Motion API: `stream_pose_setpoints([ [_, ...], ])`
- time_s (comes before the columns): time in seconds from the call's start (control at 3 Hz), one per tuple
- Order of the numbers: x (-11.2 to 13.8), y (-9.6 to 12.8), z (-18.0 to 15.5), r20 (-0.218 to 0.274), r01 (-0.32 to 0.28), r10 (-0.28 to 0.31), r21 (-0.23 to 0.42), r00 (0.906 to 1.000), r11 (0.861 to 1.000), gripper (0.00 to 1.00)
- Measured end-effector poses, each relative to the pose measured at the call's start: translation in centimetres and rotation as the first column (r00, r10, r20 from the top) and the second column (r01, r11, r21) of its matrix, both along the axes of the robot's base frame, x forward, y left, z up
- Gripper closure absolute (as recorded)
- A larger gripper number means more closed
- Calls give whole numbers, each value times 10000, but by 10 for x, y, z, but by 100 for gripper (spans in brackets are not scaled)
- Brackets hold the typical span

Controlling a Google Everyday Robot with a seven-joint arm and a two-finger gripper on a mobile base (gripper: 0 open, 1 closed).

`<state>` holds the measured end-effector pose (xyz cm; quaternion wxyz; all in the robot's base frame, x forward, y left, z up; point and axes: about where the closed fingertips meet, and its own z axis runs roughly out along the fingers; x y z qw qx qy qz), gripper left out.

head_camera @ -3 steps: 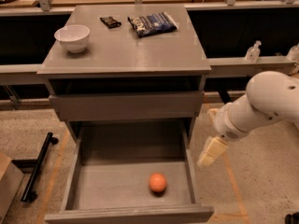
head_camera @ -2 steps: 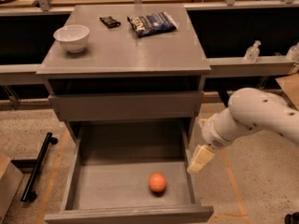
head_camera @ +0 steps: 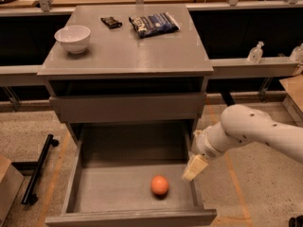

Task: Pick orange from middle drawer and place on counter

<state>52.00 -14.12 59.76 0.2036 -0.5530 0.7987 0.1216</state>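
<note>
The orange (head_camera: 160, 185) lies on the flat bottom of the pulled-out middle drawer (head_camera: 94, 197), towards its front right. My gripper (head_camera: 194, 168) hangs from the white arm that comes in from the right, over the drawer's right wall, a little to the right of the orange and above it, holding nothing. The counter (head_camera: 128, 51) is the grey cabinet top above the drawers.
On the counter stand a white bowl (head_camera: 72, 38) at the left, a small dark packet (head_camera: 111, 22) and a blue snack bag (head_camera: 154, 24) at the back. A closed grey drawer front (head_camera: 128, 107) sits above the open drawer. A black bar (head_camera: 38, 169) lies on the floor at the left.
My arm has moved left and down, bringing the gripper from beside the cabinet to over the drawer's right wall, closer to the orange. The orange has not moved.
</note>
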Motion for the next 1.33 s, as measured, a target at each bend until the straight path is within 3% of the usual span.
stream_pose_setpoints([
  [0.33, -6, 11, -22, -366, 14, 0, 380, 9993, 9993, 0],
  [0.67, -3, 38, -57, -602, -382, 445, 1026, 9972, 9940, 0],
  [1.0, -1, 54, -100, -885, -291, 470, 1939, 9950, 9806, 0],
  [1.33, 1, 67, -139, -1122, -54, 393, 2877, 9929, 9577, 0],
])
